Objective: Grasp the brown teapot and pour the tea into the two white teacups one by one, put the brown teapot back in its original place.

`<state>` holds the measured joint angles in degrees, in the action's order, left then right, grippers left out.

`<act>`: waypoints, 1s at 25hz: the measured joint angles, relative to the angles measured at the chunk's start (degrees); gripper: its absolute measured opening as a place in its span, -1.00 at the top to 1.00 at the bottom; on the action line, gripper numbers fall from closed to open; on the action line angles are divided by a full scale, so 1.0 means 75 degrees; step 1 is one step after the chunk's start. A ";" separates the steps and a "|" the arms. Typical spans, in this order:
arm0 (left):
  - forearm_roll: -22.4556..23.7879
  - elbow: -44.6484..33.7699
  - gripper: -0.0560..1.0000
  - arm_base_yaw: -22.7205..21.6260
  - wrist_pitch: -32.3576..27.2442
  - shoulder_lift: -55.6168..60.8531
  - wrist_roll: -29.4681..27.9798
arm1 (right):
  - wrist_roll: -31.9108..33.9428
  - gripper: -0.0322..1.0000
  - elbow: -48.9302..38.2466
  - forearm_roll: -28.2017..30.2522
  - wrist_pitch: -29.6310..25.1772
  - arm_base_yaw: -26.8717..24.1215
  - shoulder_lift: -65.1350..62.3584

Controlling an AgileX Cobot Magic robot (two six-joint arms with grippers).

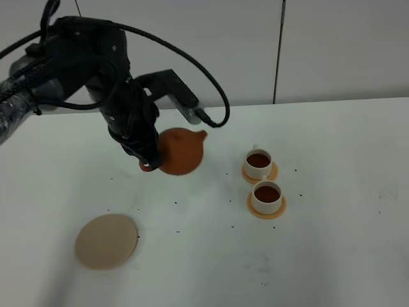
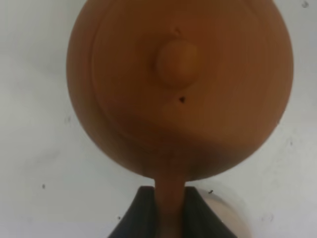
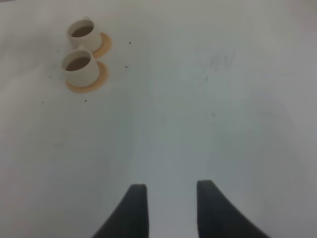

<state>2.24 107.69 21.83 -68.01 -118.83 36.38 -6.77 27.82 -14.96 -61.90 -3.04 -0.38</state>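
1. Plainly, the pouring looks finished: both white teacups, the far one [image 1: 259, 162] and the near one [image 1: 266, 196], hold dark tea, so the step in hand is, by my reading, the return of the brown teapot [image 1: 182, 151] to its coaster.
2. Farthest left on the surface [image 1: 345, 256] lies the pale beige coaster [image 1: 107, 241], bare and well apart from the teapot, nearer the camera.
3. Next rightward, the left arm [image 1: 77, 57] reaches in from the upper left and bends down steeply. Its jaws are pinched on the teapot's loop handle; the wrist view shows the two dark fingers [image 2: 143, 213] pressed against the handle strip [image 2: 170, 203].
4. The left gripper [image 1: 148, 161] holds the teapot in the air, between coaster and cups. The pot seems close to level, spout [image 1: 200, 135] towards the cups; whether it is fully upright I cannot tell.
5. The next move calls for carrying the pot leftward and towards the camera, keeping it level, centring it over the disc, lowering it until it rests, and only then releasing.
6. Right of the pot stand the cups on their orange saucers [image 1: 275, 210], close together.
7. Rightmost, the right gripper [image 3: 168, 208] shows only in its own wrist view: jaws spread, empty, hanging over bare surface, well away from the cups.
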 joint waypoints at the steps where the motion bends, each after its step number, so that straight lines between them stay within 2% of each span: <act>1: 0.0055 0.0000 0.58 -0.0009 0.0000 0.0064 -0.0292 | 0.0000 0.47 0.0000 0.0000 0.0000 0.0000 0.0000; 6: 0.0479 0.0000 0.58 -0.0009 -0.0002 0.0276 -0.1483 | 0.0001 0.47 0.0000 0.0000 0.0000 0.0000 0.0000; 13: 0.0545 -0.0432 0.58 -0.0052 -0.0002 0.0412 -0.1843 | 0.0001 0.47 0.0000 0.0000 0.0000 0.0000 0.0000; 18: 0.0456 -0.1826 0.58 -0.0390 0.0125 0.0967 -0.1919 | -0.0006 0.47 0.0000 0.0000 0.0000 0.0000 0.0000; 25: 0.0390 -0.4369 0.58 -0.0832 0.1764 0.2577 -0.2461 | -0.0006 0.47 0.0000 0.0000 0.0000 0.0000 0.0000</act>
<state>5.17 74.92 15.59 -54.78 -99.51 17.92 -6.81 27.82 -14.96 -61.90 -3.04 -0.38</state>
